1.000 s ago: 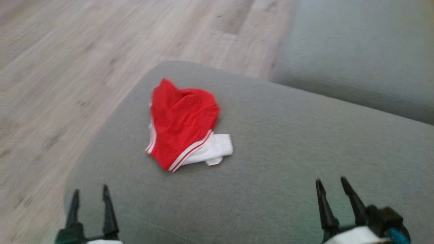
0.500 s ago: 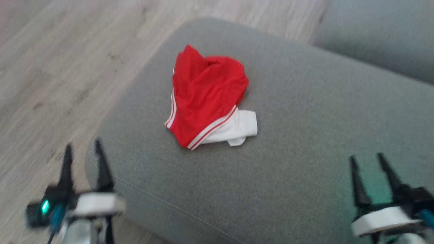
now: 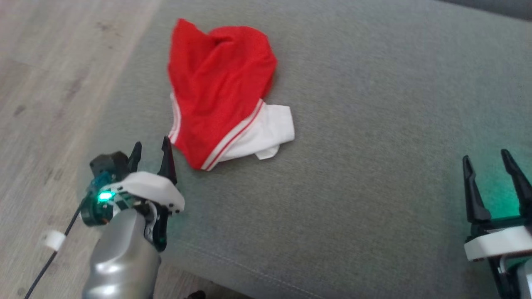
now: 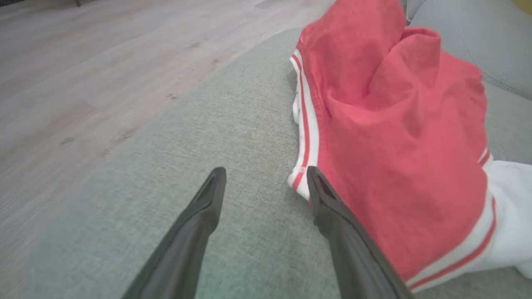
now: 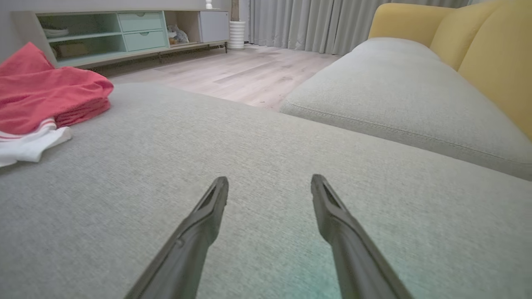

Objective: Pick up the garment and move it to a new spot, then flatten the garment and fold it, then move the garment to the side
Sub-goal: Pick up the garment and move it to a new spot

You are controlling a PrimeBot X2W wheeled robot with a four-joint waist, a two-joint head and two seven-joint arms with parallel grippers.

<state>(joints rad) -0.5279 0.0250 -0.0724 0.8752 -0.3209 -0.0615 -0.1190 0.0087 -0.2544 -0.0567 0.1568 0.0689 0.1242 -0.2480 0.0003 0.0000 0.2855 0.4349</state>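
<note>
We have the garment (image 3: 220, 91), red shorts with white striped trim and a white piece poking out from under them, lying bunched on the grey sofa cushion (image 3: 353, 199), towards the side that borders the wooden floor (image 3: 37, 83). It sits in a crumpled heap with one fold thrown over another, so nothing is flat enough to fold. That, we judge, is why the lift and the move to open cushion come first.

Our left claw (image 3: 151, 143) hovers low just beside the garment's near striped corner, its two fingers apart with nothing between them. In the left wrist view one finger lies right at the striped edge, though we cannot tell whether it touches. We think it is lined up there because that corner sticks out from the heap and offers a clean pinch.

Our right claw (image 3: 485, 155) hangs over bare cushion, well apart from the garment, with its fingers likewise spread and empty. It is probably held clear to leave room for the move.
</note>
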